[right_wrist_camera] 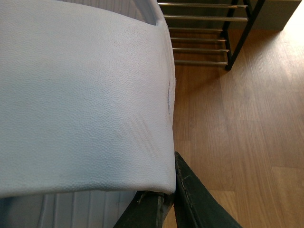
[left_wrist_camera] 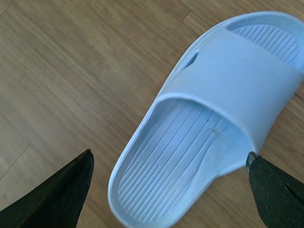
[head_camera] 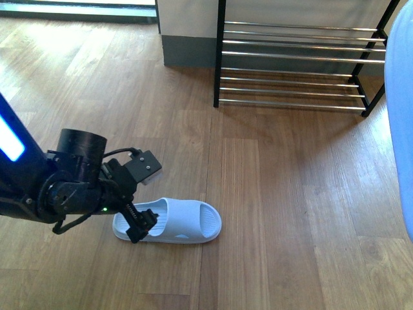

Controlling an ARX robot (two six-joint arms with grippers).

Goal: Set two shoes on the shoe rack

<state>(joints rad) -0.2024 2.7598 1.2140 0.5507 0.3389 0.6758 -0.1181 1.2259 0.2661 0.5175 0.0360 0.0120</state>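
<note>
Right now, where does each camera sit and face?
Front view: on the body, looking down toward the shoe rack; left arm and left gripper show at the floor slide.
Left wrist view: above that slide's heel, looking down; both open fingers show.
Right wrist view: behind the held slide, facing the rack; right gripper shows pinching it.
Shared: front and left wrist show the floor slide; front and right wrist, the rack.

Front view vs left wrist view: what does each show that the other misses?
Front only: the shoe rack, the left arm, and the second slide as a pale edge at far right. Left wrist only: the grooved footbed up close, and the left pincer open, its fingers either side of the heel. Both: the light-blue slide on the wood floor.
</note>
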